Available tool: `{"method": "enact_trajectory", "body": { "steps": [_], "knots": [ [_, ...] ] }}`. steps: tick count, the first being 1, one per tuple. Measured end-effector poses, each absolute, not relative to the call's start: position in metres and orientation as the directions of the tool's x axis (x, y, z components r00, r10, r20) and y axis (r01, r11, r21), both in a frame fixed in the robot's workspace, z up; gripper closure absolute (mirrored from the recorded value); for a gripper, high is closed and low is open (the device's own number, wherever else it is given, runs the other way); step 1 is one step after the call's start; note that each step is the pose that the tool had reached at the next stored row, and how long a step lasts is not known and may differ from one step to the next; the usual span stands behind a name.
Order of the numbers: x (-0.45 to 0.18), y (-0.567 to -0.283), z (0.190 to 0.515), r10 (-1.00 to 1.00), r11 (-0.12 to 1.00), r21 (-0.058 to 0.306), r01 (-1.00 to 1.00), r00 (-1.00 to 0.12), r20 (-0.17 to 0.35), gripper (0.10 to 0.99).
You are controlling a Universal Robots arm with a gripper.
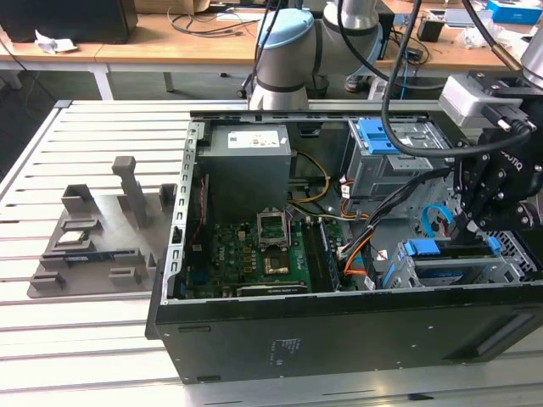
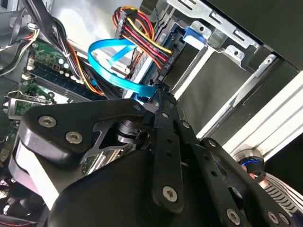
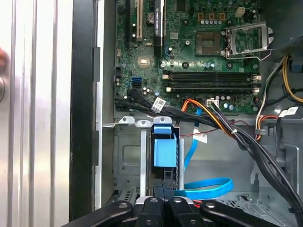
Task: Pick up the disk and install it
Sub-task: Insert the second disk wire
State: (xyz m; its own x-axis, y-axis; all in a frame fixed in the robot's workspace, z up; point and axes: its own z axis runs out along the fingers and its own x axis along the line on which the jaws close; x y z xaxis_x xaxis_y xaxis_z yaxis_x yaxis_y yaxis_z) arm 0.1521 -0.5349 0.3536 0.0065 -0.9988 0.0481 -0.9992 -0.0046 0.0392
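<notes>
The slatted metal bench carries everything you are working with. On it lies the black computer case, side panel off and its inside facing up. The robot arm rises at the far side of the case and its wrist comes in over the case's end at the exterior view's right.

On the bench at the exterior view's left, apart from the case, sits a grey fixture tray with upright blocks.

Inside the case, the grey power-supply box sits at the far side and the green motherboard lies just nearer than it. To the exterior view's right of the motherboard stands the metal drive cage, at the near right corner of the case.

The disk sits in that cage, its blue carrier showing edge-on between the cage's rails in the first wrist view.

Your end effector hangs right over the cage, its tip just at the end of the blue carrier. You cannot tell from these views whether it is clenched on the disk, merely touching it, or released.

A flat blue cable loops on the case floor just beside the tip; in the second wrist view it curls behind the end effector.
</notes>
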Motion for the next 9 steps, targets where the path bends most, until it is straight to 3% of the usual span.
{"method": "enact_trajectory", "body": {
  "steps": [9],
  "knots": [
    [0.1552,-0.5343,0.3454,-0.999,-0.002,0.039,-0.999,0.004,0.048,0.980]
  ]
}}
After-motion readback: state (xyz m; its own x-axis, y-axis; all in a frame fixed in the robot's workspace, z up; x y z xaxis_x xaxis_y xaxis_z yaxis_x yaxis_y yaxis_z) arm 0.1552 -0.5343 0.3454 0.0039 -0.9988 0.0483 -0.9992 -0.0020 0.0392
